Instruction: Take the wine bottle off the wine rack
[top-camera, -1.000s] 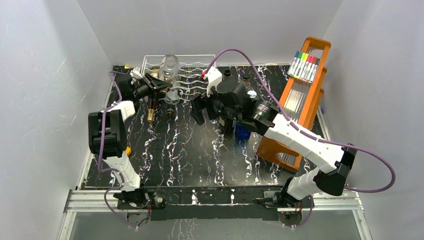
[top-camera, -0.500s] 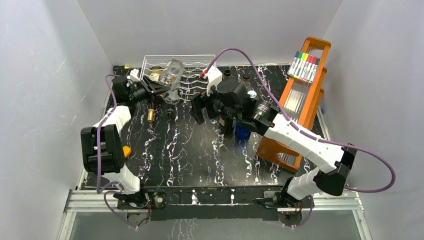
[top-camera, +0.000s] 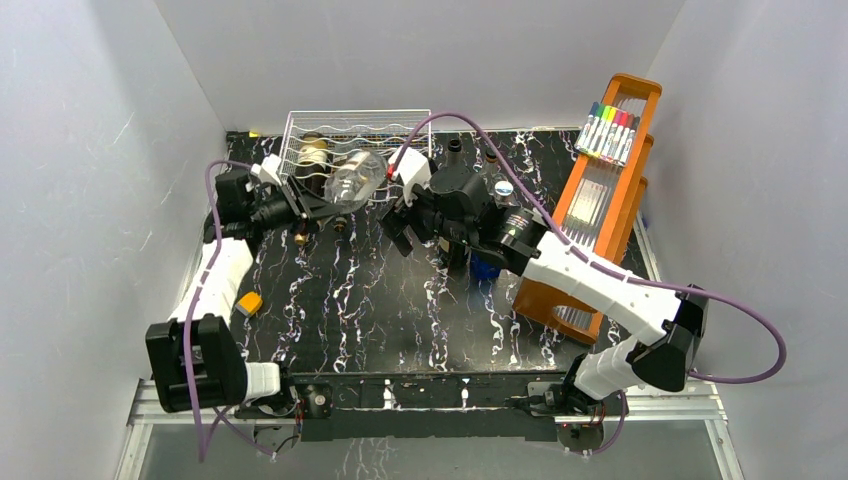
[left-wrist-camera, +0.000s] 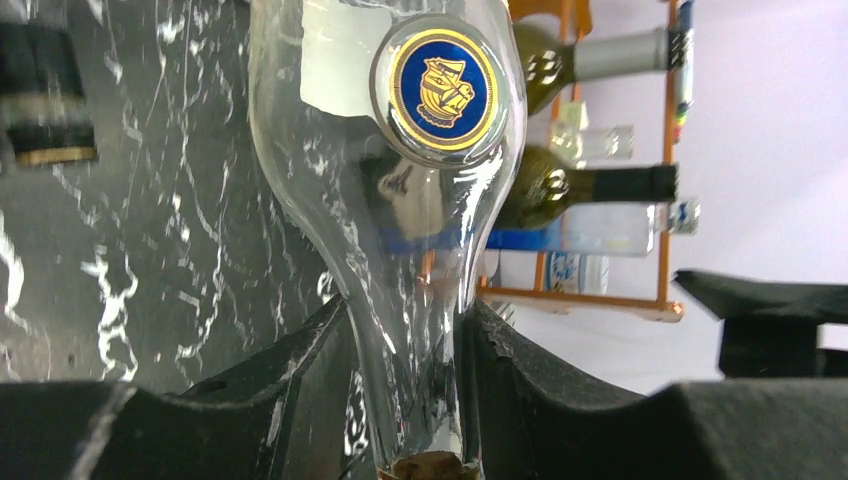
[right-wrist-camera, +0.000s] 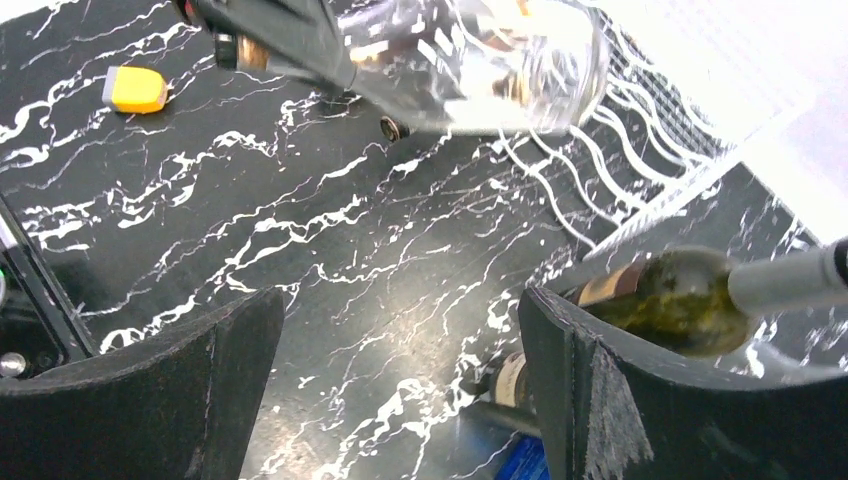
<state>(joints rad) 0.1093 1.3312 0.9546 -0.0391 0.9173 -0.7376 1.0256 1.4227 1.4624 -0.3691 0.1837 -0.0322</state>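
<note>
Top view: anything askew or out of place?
The clear bottle is tilted at the front of the wine rack, gripped at its neck by the left hand. A small orange block lies loose on the table, left side.

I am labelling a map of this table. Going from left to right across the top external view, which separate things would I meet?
Small yellow-orange block → clear glass wine bottle → small blue object → tall orange wooden rack.
</note>
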